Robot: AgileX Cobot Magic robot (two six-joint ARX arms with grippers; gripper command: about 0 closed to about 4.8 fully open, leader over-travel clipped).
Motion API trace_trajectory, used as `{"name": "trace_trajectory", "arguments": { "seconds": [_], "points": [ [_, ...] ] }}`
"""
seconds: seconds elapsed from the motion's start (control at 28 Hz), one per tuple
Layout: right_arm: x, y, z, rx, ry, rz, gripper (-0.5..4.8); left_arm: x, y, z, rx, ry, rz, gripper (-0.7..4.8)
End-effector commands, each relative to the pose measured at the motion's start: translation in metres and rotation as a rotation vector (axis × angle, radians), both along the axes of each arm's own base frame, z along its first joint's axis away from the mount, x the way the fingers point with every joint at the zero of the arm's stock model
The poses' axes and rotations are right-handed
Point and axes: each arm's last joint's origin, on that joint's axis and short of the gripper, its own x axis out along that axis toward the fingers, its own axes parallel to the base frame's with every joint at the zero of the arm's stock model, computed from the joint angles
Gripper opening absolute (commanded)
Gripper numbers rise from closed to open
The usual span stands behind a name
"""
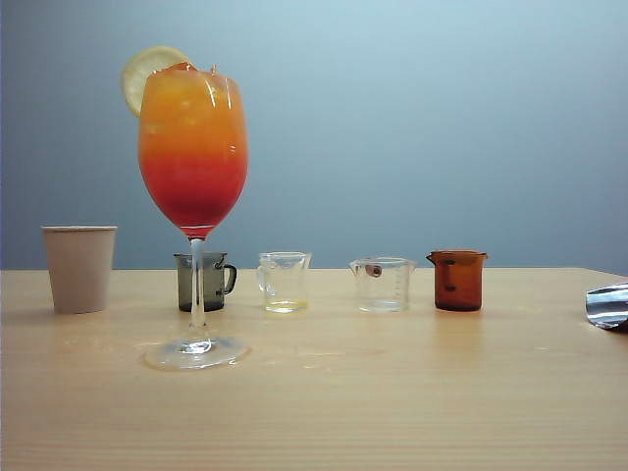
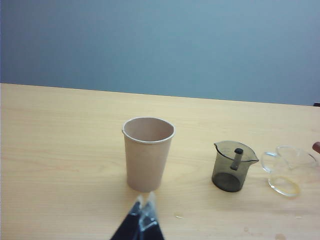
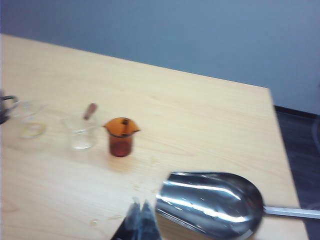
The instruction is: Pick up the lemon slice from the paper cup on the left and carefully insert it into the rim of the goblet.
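Observation:
The lemon slice [image 1: 145, 71] sits upright on the rim of the goblet [image 1: 192, 147], at its left side above the orange-to-red drink. The paper cup [image 1: 78, 267] stands on the table to the goblet's left. In the left wrist view the paper cup [image 2: 148, 159] is upright and its beige inner and outer walls show. My left gripper [image 2: 143, 202] is shut and holds nothing, above the table in front of the cup. My right gripper [image 3: 140, 205] is shut and holds nothing, over the table beside a metal scoop [image 3: 210, 202]. Neither gripper shows in the exterior view.
Behind the goblet's foot [image 1: 194, 351] stand a dark grey handled measuring cup [image 1: 206, 282], two clear beakers [image 1: 285, 282] [image 1: 383, 285] and an amber beaker [image 1: 457, 280] in a row. The metal scoop [image 1: 608, 304] lies at the table's right edge.

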Motion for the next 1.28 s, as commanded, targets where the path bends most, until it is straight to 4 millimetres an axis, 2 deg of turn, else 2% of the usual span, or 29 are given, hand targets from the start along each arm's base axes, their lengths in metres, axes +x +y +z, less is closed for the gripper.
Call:
{"name": "trace_trajectory", "arguments": {
  "seconds": [0.04, 0.25, 0.46, 0.82, 0.96, 1.28],
  "points": [
    [-0.003, -0.002, -0.005, 0.089, -0.043, -0.072, -0.01, 0.000, 0.000, 0.002, -0.001, -0.014, -0.004, -0.05],
    [0.016, -0.003, -0.038, 0.133, -0.148, -0.182, -0.01, 0.000, 0.000, 0.002, -0.001, -0.013, -0.003, -0.05],
    [0.043, -0.006, -0.089, 0.131, -0.175, -0.232, -0.01, 0.000, 0.000, 0.002, -0.001, -0.011, -0.004, -0.04],
    [0.057, -0.010, -0.149, 0.106, -0.083, -0.265, -0.01, 0.000, 0.000, 0.002, 0.000, -0.007, -0.004, -0.05],
    [0.056, -0.009, -0.154, 0.108, -0.026, -0.232, -0.01, 0.000, 0.000, 0.002, 0.000, -0.006, -0.004, -0.05],
    [0.057, -0.008, -0.151, 0.112, -0.057, -0.222, -0.01, 0.000, 0.000, 0.002, 0.000, -0.006, -0.004, -0.05]
  ]
}}
